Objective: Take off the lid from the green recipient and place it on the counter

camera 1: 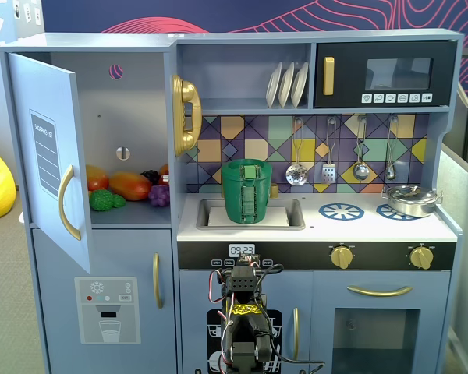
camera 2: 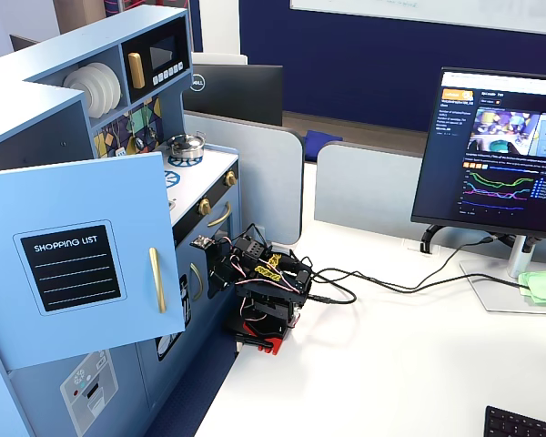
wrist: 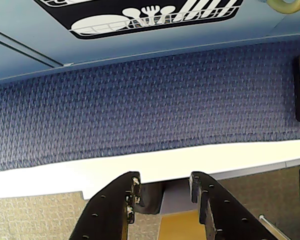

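Observation:
The green recipient [camera 1: 246, 195] stands upright in the recessed sink of the white counter [camera 1: 374, 224]. The lid [camera 1: 246, 164] sits flat on its top. My arm [camera 1: 245, 312] is folded low in front of the kitchen's lower cabinet, well below the counter, and shows on the desk as the arm [camera 2: 266, 284] in the side fixed view. In the wrist view my gripper [wrist: 165, 182] is open, with nothing between its black fingers [wrist: 115, 210]. It faces blue textured fabric and a white edge. The open door hides the recipient in the side fixed view.
A silver metal pot [camera 1: 411, 200] rests on the right burner. The left cupboard door [camera 1: 51, 156] hangs open, with toy fruit [camera 1: 129, 187] on the shelf. Utensils [camera 1: 328, 152] hang on the back wall. A monitor [camera 2: 500, 150] and cables [camera 2: 382, 284] are on the desk.

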Robot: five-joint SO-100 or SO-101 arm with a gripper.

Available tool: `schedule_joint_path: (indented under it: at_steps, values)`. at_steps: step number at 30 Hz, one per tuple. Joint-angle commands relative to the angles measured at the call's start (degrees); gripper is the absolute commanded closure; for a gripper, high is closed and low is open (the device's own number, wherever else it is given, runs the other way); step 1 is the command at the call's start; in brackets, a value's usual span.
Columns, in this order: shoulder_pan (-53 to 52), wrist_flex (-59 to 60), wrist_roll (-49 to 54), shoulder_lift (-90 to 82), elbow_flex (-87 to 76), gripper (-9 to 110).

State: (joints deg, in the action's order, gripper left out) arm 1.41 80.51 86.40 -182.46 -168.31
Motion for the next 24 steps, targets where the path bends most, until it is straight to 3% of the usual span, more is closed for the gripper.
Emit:
schedule_joint_path:
  at_steps: [1,12,17,20,24]
  values:
    - [0.6,7.3,1.9,0.4,-3.4,101]
    - [0.3,5.8,4.9,0.4,-3.4,101]
    - [1.0,-6.4,0.5,0.4,4.3,101]
    - [-0.1,-17.2,8.3,2.9,13.3,101]
    - [-1.3,-31.4,10.0,12.2,29.1,101]
